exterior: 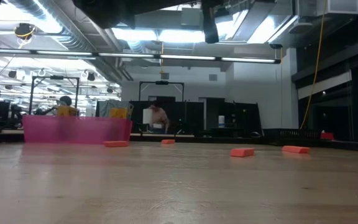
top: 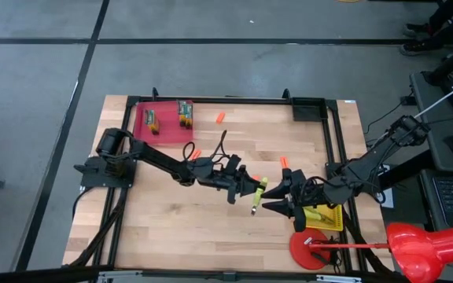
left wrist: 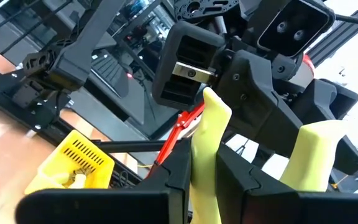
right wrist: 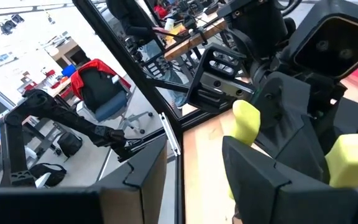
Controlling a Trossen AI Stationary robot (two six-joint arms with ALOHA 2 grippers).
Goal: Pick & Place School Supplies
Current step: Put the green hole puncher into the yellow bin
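Both arms meet above the middle of the counter (top: 171, 212). The left tool (top: 252, 191) pinches the pliers (top: 255, 196) by one yellow-green handle, held in the air. The right tool (top: 278, 196), fingers spread, sits just beside them, facing the left one. I'd worry about the swap: if the left lets go before the right closes, the pliers drop short of the yellow mesh basket (top: 325, 218).

Pliers (top: 256, 191) mid-table, between tray (top: 166, 130) and basket (top: 329, 224).
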